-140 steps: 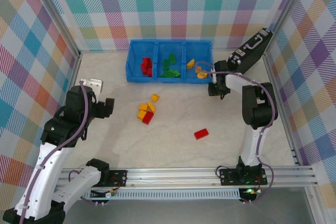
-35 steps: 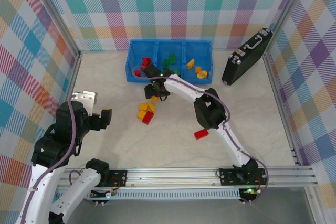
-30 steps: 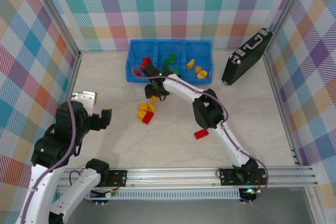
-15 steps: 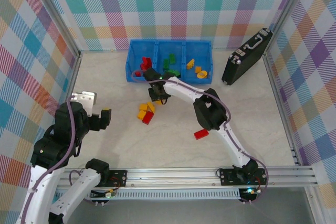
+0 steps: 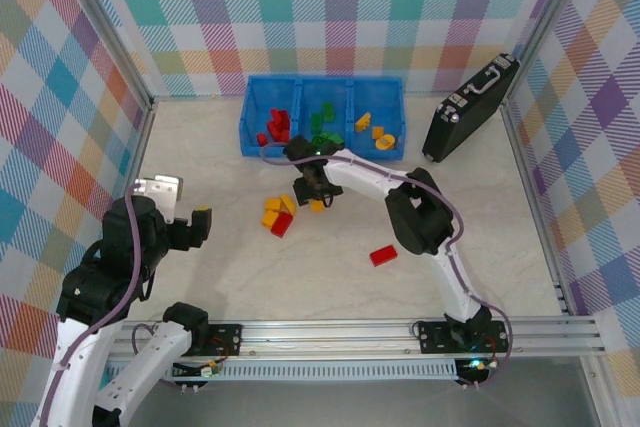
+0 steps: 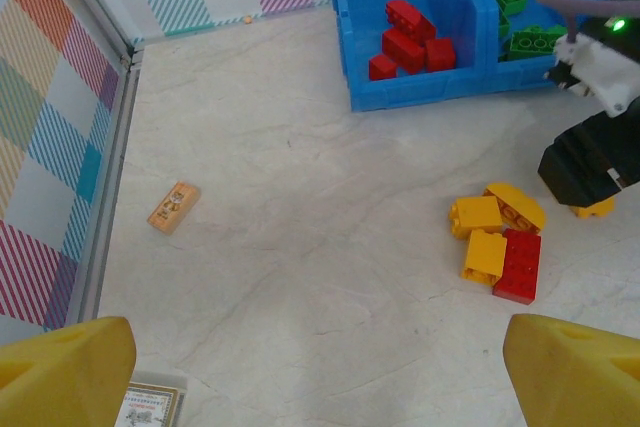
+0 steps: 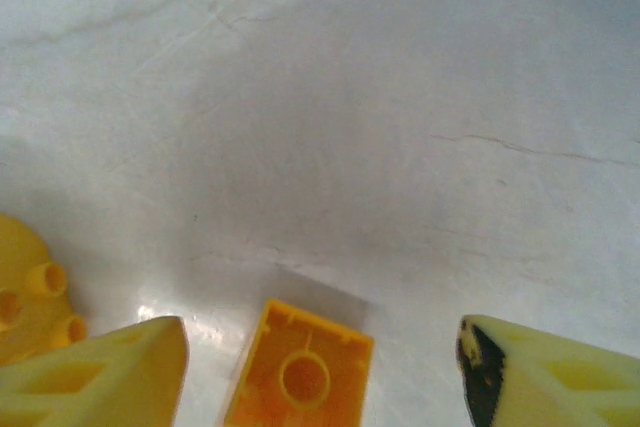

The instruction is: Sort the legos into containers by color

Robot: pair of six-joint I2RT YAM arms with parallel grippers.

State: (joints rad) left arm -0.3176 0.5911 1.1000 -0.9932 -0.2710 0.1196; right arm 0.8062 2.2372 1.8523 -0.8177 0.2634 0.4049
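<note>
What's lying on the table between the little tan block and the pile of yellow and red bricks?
Nothing. In the left wrist view the table is bare between the tan block and the brick pile.

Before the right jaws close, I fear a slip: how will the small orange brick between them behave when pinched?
The orange brick looks like hard moulded plastic, so probably stiff and light. It lies flat, hollow underside up, so rolling or tipping seems unlikely. Its smooth sides on the glossy table may let it skid if one jaw touches first.
</note>
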